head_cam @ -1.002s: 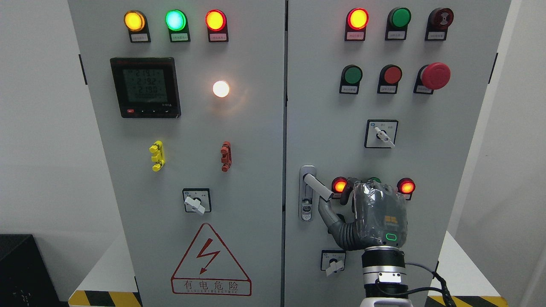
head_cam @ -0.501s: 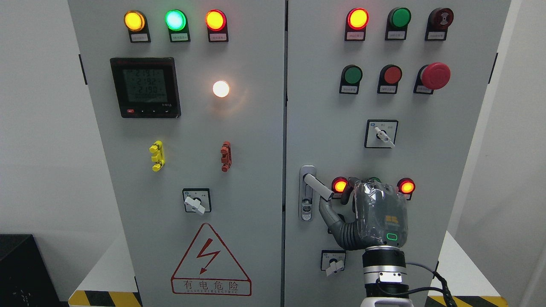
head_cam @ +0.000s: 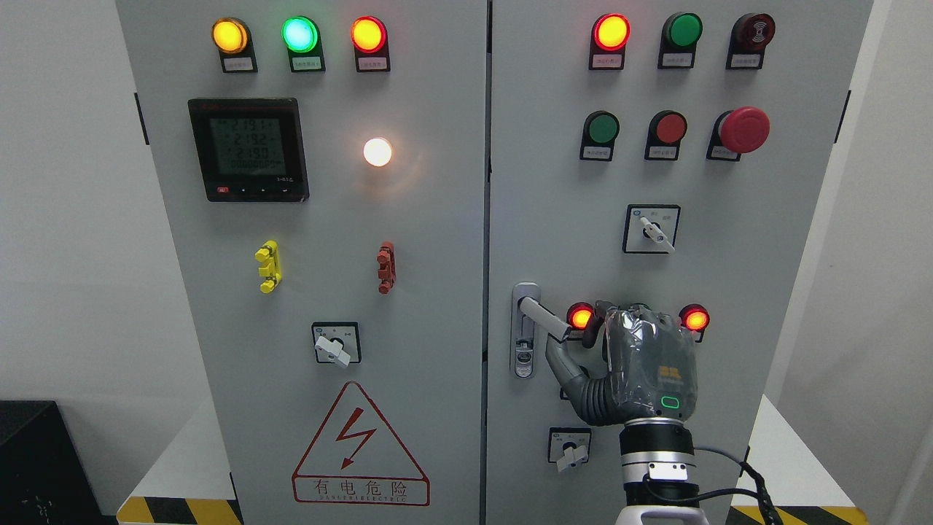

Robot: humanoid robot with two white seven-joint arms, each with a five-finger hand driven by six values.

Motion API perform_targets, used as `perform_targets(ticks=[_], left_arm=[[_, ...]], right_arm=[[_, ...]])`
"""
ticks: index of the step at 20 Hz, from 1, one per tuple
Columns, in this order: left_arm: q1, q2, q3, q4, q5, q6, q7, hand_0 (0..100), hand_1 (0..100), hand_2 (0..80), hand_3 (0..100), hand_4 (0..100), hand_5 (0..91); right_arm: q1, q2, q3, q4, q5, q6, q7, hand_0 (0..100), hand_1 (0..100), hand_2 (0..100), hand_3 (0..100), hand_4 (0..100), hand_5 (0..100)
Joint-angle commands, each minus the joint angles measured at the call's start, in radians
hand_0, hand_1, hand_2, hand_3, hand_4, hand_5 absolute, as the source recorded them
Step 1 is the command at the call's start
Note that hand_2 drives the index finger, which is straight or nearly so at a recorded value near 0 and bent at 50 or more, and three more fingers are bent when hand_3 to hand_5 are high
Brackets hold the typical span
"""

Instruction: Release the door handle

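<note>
On the right cabinet door, the silver door handle (head_cam: pixel 544 319) juts out from its lock plate (head_cam: pixel 524 332) and slants down to the right. My right hand (head_cam: pixel 583 343) rises from the bottom edge, back of hand toward the camera, just right of the handle's free end. Its thumb (head_cam: pixel 563 363) lies under the lever's tip and the fingers (head_cam: pixel 599 324) stand loosely curled beside that tip, not wrapped round the lever. Both doors look closed. The left arm is not visible.
Lit red lamps (head_cam: pixel 581 317) (head_cam: pixel 695 319) flank the hand, with a rotary switch (head_cam: pixel 571 450) below it. Above are another selector (head_cam: pixel 652 229) and a red emergency button (head_cam: pixel 743 130). The left door carries a meter (head_cam: pixel 248 149) and a warning triangle (head_cam: pixel 359 446).
My right hand has stayed where it was beside the handle; the thumb is still just below the lever's end. The handle has not moved.
</note>
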Motion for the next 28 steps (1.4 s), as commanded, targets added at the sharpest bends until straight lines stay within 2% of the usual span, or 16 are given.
perform_targets(ticks=[1, 28], left_arm=[[0.000, 0.000, 0.000, 0.000, 0.000, 0.001, -0.001, 0, 0, 4.5, 11, 0, 0.0], [0.000, 0.000, 0.000, 0.000, -0.002, 0.001, -0.001, 0, 0, 4.5, 11, 0, 0.0]], right_arm=[[-0.006, 0.000, -0.001, -0.001, -0.001, 0.001, 0.000, 41, 41, 72, 97, 75, 67], [-0.014, 0.001, -0.012, -0.007, -0.002, 0.003, 0.005, 42, 41, 72, 96, 75, 67]])
